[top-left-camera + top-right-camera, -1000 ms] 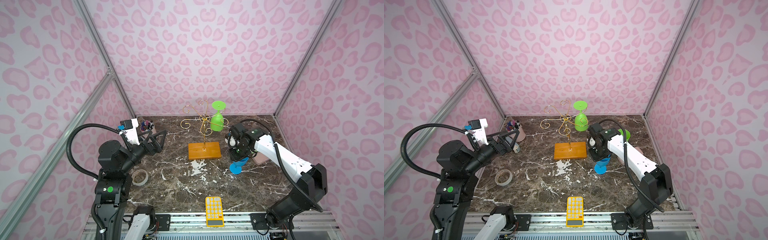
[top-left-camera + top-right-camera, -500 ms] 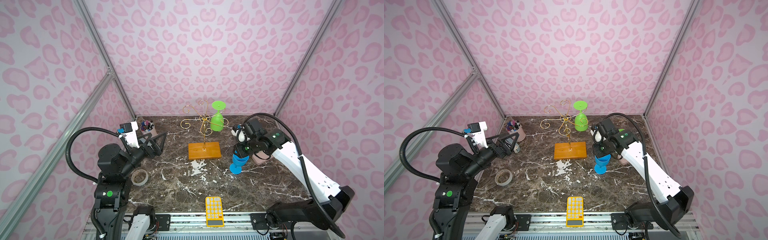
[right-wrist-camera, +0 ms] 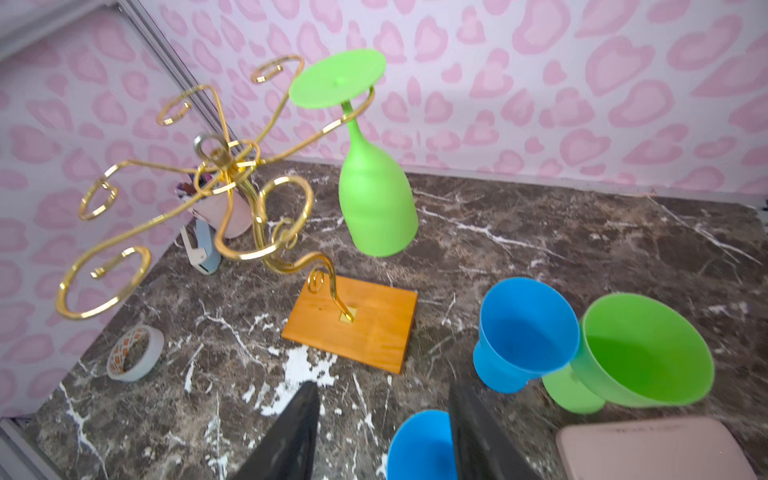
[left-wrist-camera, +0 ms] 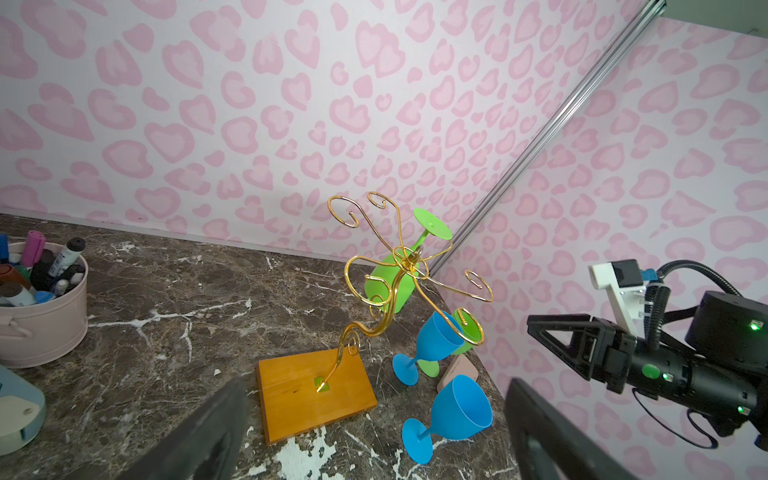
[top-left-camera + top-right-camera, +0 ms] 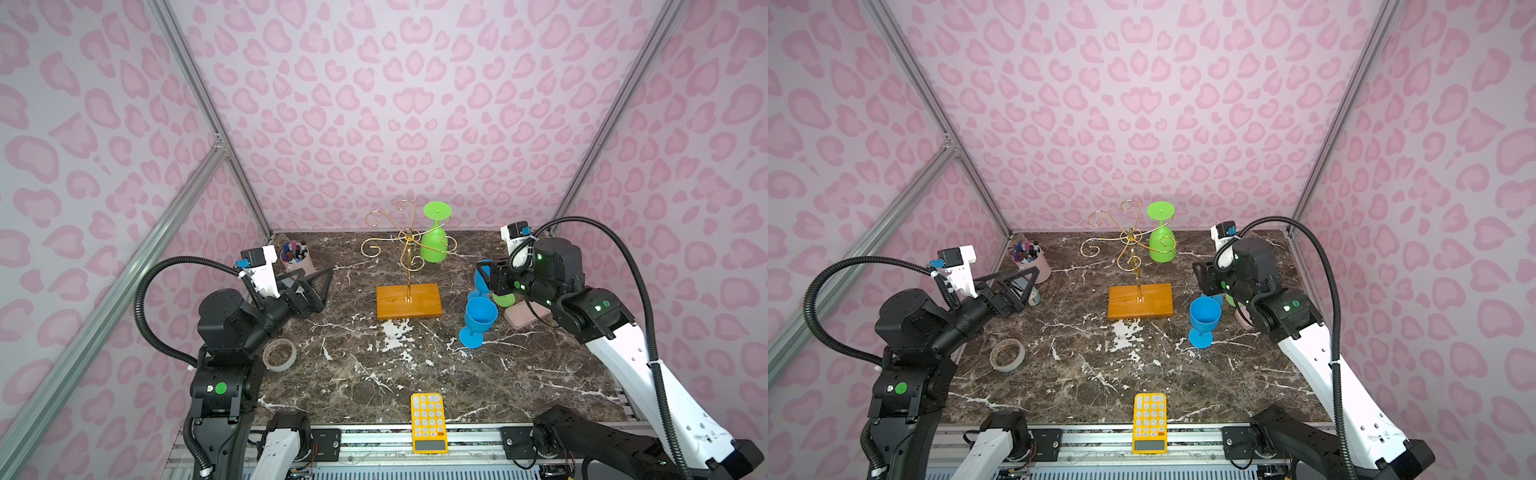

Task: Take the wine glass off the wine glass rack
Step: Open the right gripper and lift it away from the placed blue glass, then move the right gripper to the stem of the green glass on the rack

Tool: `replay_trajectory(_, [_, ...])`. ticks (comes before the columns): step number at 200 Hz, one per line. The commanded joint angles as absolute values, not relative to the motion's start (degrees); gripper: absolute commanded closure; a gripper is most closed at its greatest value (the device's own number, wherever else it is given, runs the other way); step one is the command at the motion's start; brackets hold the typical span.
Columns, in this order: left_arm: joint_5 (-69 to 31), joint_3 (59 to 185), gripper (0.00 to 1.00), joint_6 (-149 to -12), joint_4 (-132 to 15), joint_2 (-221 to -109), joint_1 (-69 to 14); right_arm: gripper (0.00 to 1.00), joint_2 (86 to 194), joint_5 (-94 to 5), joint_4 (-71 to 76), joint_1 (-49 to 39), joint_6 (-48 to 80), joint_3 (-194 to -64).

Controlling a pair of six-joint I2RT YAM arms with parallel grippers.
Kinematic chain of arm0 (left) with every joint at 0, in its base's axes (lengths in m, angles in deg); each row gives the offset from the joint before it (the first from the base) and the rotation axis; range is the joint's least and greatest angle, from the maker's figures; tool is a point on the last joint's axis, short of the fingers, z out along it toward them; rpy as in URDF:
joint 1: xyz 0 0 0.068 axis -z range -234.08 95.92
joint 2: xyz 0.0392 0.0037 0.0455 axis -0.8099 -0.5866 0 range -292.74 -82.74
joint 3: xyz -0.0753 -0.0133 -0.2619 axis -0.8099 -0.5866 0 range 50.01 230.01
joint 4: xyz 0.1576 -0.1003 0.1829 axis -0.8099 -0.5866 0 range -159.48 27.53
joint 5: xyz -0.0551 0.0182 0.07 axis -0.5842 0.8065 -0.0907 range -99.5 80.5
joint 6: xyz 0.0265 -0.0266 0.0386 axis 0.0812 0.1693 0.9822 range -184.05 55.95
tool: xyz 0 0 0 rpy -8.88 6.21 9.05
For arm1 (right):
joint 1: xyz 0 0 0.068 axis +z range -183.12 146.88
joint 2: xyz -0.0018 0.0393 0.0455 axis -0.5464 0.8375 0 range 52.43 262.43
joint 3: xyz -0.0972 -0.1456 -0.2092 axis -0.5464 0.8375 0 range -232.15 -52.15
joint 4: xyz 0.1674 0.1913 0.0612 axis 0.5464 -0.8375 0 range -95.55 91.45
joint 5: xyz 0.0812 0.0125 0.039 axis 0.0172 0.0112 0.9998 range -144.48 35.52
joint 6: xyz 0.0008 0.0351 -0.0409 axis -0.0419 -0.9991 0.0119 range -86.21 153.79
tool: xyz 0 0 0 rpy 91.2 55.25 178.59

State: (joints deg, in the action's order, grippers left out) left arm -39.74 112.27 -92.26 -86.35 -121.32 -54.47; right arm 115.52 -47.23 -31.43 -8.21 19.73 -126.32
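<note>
**A:** Pink heart-print walls are closing in a dark marbled table [image 5: 374, 374]. Where is the wine glass hanging?

**B:** The green wine glass [image 3: 376, 208] is hanging upside down from the wine glass rack [image 3: 353, 324], its foot resting over a gold scroll arm. It is ahead of the right fingers [image 3: 286, 440], with bare table between.

**A:** Are those fingers holding anything?

**B:** No, they are standing apart and empty, with a blue goblet [image 3: 419, 444] just beside one of them. The left fingers [image 4: 208, 436] are spread wide, also empty, across the rack from the right ones.

**A:** How should the right ones be going in?

**B:** I'd judge: closing gently round the bowl, lifting until the foot is clearing the wire, then drawing the stem out through the scroll's open side without dragging the light rack.

**A:** Anything unclear?

**B:** Which way that scroll is opening is hard to read. The right wrist view is cutting off the finger bases. In both top views the right arm is mostly covering a green goblet [image 3: 640, 357].
</note>
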Motion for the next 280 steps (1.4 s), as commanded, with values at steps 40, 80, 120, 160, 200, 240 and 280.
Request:
replay_trajectory(40, [-39.7, 112.1, 0.03, -93.1, -83.9, -120.3, -54.6, 0.50, 119.3, -42.2, -9.5, -14.2, 16.6, -117.8])
replay_trajectory(80, [-39.6, 113.2, 0.03, -92.9, -83.4, -120.6, -54.5, 0.52, 124.8, -35.6, -1.6, -15.4, 18.0, -117.4])
replay_trajectory(120, [-39.2, 113.6, 0.03, -92.8, -82.5, -120.8, -54.5, 0.53, 128.7, -34.9, 5.5, -15.2, 17.4, -116.3])
replay_trajectory(160, [-39.2, 114.0, 0.03, -92.7, -81.7, -121.2, -54.5, 0.54, 132.2, -35.7, 9.4, -12.6, 19.5, -117.5])
replay_trajectory(200, [-39.2, 114.2, 0.03, -92.4, -81.5, -121.4, -54.6, 0.54, 136.0, -34.9, 11.1, -10.9, 21.0, -119.4])
replay_trajectory(240, [-39.4, 114.1, 0.03, -92.2, -81.6, -121.5, -54.5, 0.54, 138.5, -35.6, 15.0, -10.3, 21.2, -119.6])
replay_trajectory(280, [-39.4, 114.0, 0.03, -92.2, -81.7, -121.7, -54.5, 0.54, 140.5, -36.1, 17.9, -9.9, 21.1, -120.1])
